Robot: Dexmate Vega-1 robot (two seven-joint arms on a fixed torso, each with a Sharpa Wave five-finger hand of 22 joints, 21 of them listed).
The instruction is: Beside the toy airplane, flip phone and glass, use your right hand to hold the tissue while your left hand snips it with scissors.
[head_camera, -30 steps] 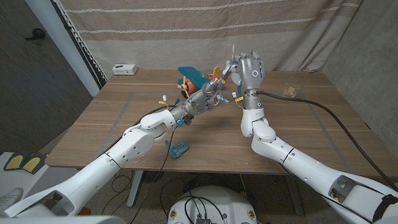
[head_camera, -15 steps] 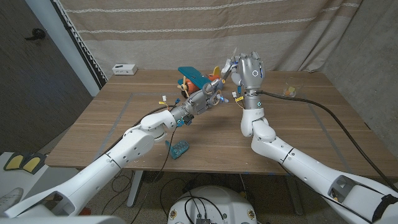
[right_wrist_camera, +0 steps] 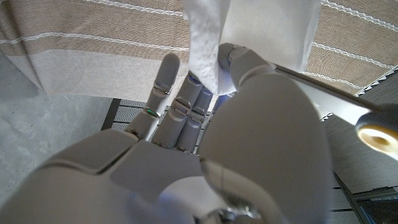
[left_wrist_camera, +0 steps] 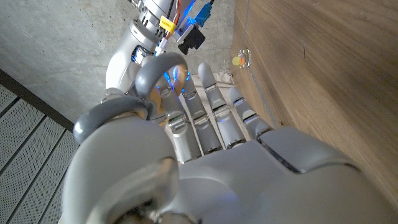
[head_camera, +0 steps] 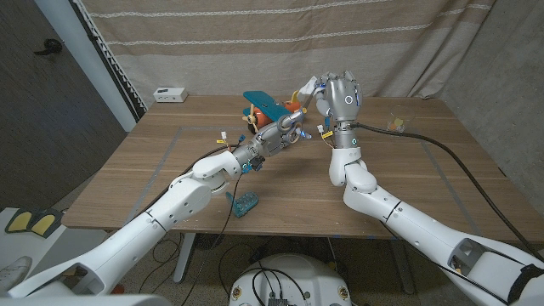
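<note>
Right wrist view shows the tissue (right_wrist_camera: 249, 31) best: a plain white sheet, thin and softly creased, with no print or writing that can be read on it, pinched between the thumb and fingers of the right hand (right_wrist_camera: 205, 143) and standing up past the fingertips in front of the striped curtain (right_wrist_camera: 74, 37). A slim metal blade of the scissors (right_wrist_camera: 329, 99) crosses just beside the sheet, ending near a round pale pivot. From the head view the right hand (head_camera: 338, 95) is raised above the far middle of the table (head_camera: 425, 170), and the tissue (head_camera: 308, 87) shows as a small white flap at its thumb side. The left hand (head_camera: 285, 126) reaches up to it with its fingers closed around the scissors (head_camera: 297, 109). Just behind the left hand lies the toy airplane (head_camera: 259, 102), blue with an orange part. The glass (head_camera: 396, 121) stands well apart toward the table's right. A small blue object (head_camera: 245, 202) lies near the front edge, and a white box (head_camera: 169, 93) sits at the far left corner; no label on either is legible.
</note>
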